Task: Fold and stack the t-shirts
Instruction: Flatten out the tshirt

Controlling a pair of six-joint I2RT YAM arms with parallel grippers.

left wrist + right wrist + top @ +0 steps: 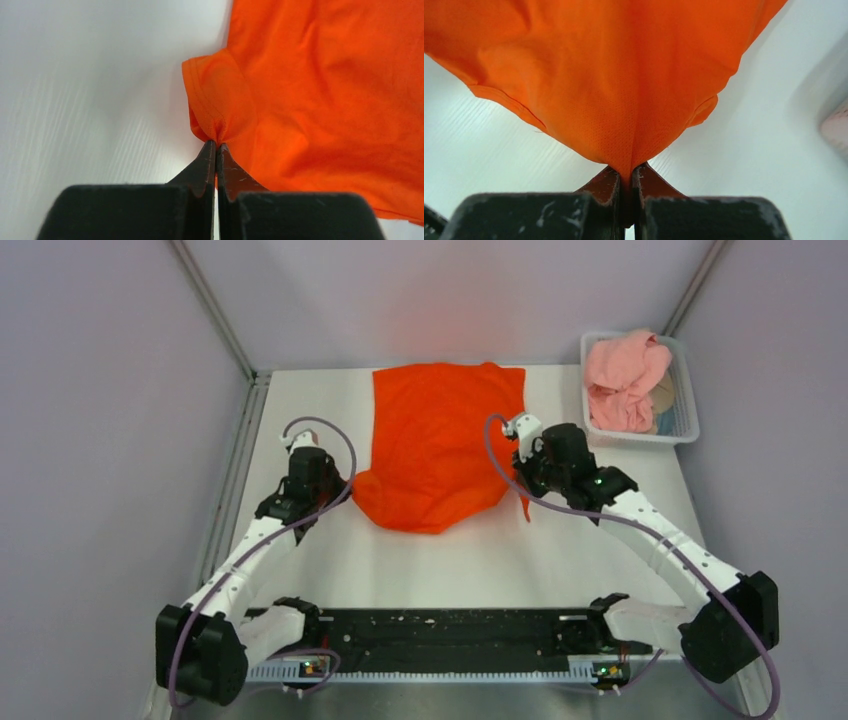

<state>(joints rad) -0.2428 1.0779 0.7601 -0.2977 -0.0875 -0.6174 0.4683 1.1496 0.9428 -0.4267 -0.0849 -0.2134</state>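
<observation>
**Both grippers pinch the orange tee at its near corners**

The orange tee lies spread on the table, in the far middle. Its far edge is near the table's far edge. The far part is flat; the near part is drawn in to a rounded, loosely rumpled edge.

The left gripper is at the tee's near left corner. In the left wrist view its fingertips are pressed together on a small bunch of cloth at the edge of a sleeve. The sleeve's hem curves away to the far side, and the rest of the orange tee spreads off to the right over the white surface.

The right gripper is at the tee's near right edge. In the right wrist view its fingertips are clenched on a fold of the orange tee, which fans up and out from the pinch, lifted off the table there. In the top view a narrow strip of orange hangs down just near of this gripper.

The pink tee is crumpled in a basket at the table's far right corner, apart from the orange tee. It heaps above the rim. A bit of other cloth shows under it, too little to tell what.
</observation>
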